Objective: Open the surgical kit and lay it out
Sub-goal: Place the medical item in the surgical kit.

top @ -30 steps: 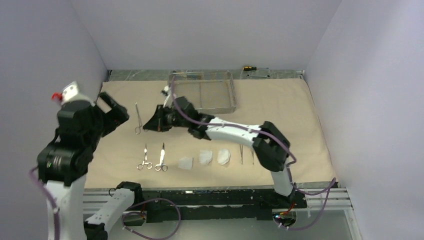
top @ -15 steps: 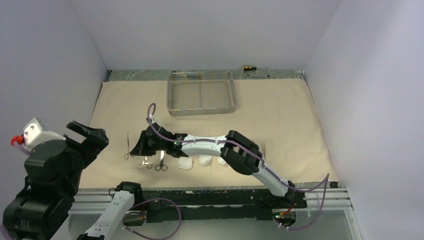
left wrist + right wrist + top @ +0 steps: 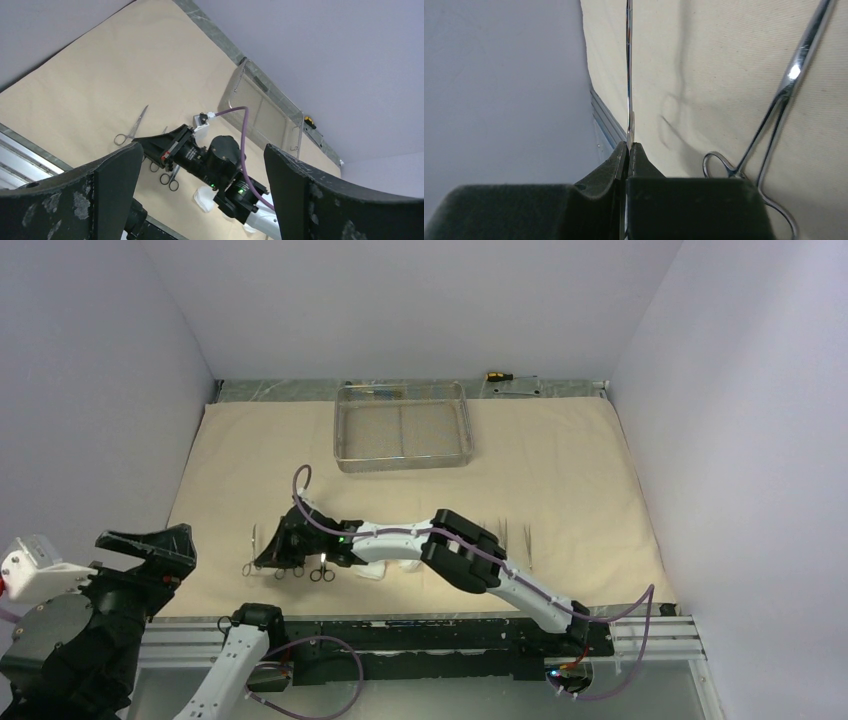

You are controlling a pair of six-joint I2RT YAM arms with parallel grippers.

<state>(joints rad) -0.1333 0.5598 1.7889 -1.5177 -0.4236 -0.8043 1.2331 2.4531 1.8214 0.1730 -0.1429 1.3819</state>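
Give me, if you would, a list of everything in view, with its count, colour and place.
cloth: one, beige, spread over the table.
tray: one, steel mesh, far centre of the cloth.
clamps: three, steel, near left; two lying side by side, one held.
gauze pads: at least one showing, white, near centre, partly under the right arm.
tweezers: at least two showing, steel, right of centre.
screwdriver: one, yellow handle, far edge beyond the cloth.
left gripper: black, open, raised at near left.
right gripper: black, shut on one of the clamps.
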